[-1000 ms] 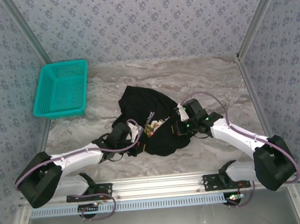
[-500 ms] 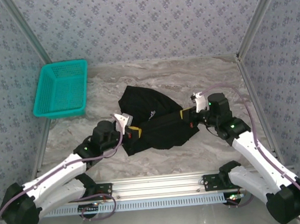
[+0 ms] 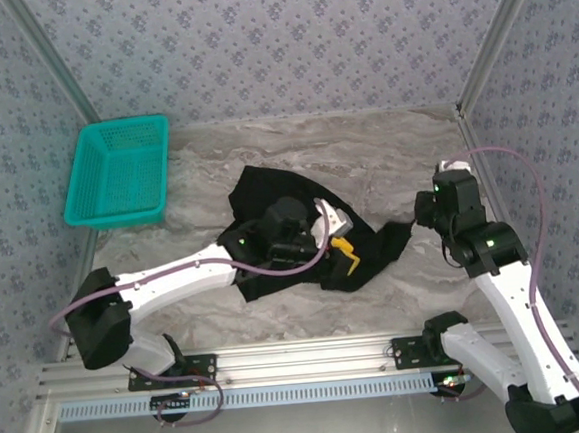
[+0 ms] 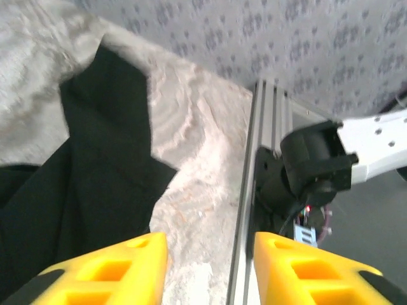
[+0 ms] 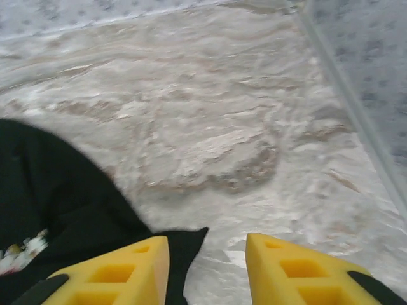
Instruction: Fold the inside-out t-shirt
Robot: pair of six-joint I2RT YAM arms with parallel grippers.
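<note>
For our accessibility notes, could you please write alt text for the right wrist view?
The open right tool hangs over the marble table, its yellow fingertips gripping nothing. A corner of the black t-shirt lies beside one fingertip, a scrap of floral print showing.

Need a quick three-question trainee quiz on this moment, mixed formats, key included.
1. True or false: the t-shirt lies inside the teal basket.
2. The right gripper is: A) shut on cloth; B) open, nothing between its jaws, beside the t-shirt's corner; C) inside the basket.
3. Short answer: which arm stretches across the t-shirt?
Key: 1 false, it lies on the table; 2 B; 3 the left arm.
</note>
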